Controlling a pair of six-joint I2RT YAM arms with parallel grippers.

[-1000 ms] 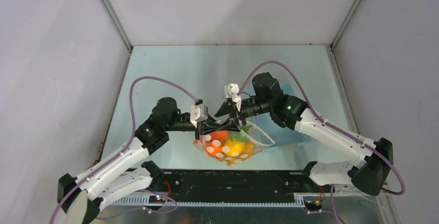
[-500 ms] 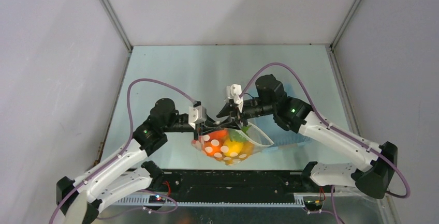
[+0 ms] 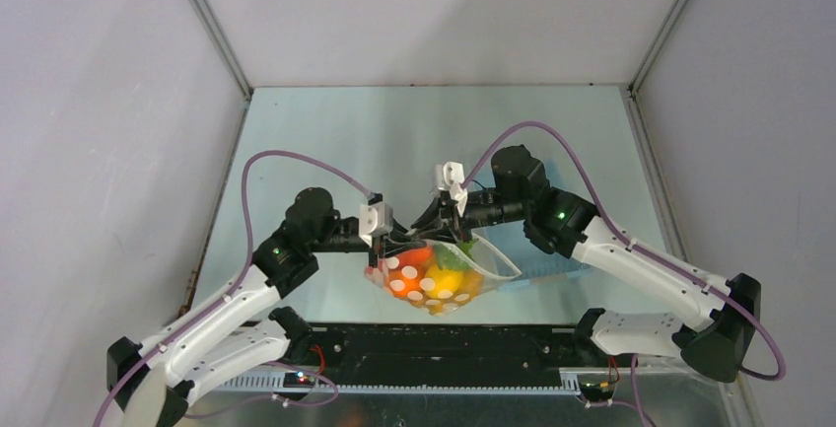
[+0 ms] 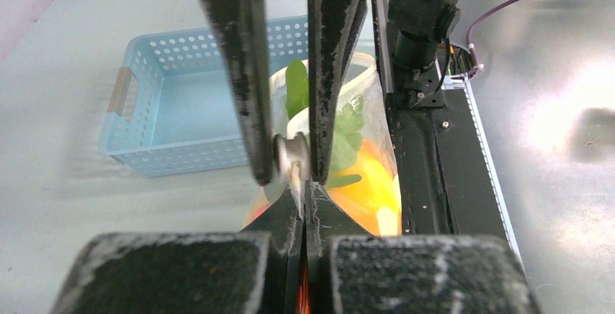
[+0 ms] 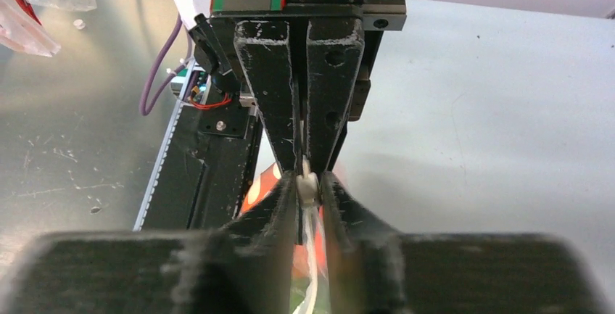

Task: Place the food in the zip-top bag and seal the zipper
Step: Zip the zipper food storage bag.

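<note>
Zip-top bag (image 3: pixel 499 266) holds red, orange, yellow food (image 3: pixel 444 279).

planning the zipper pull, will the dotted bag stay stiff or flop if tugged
Likely floppy: the zip-top bag sags below the left gripper and right gripper pinching its top edge. Probably bottom-heavy, since the food bulges low inside.

Blue basket (image 4: pixel 174 156) blocks right of bag (image 3: pixel 434 279); far table (image 3: pixel 394 131) passable.

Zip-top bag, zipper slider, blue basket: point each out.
zip-top bag (image 3: pixel 426 287), top external view, on its dotted side.
zipper slider (image 4: pixel 291 156), left wrist view, on its round white face.
blue basket (image 4: pixel 174 159), left wrist view, on its perforated side wall.
</note>
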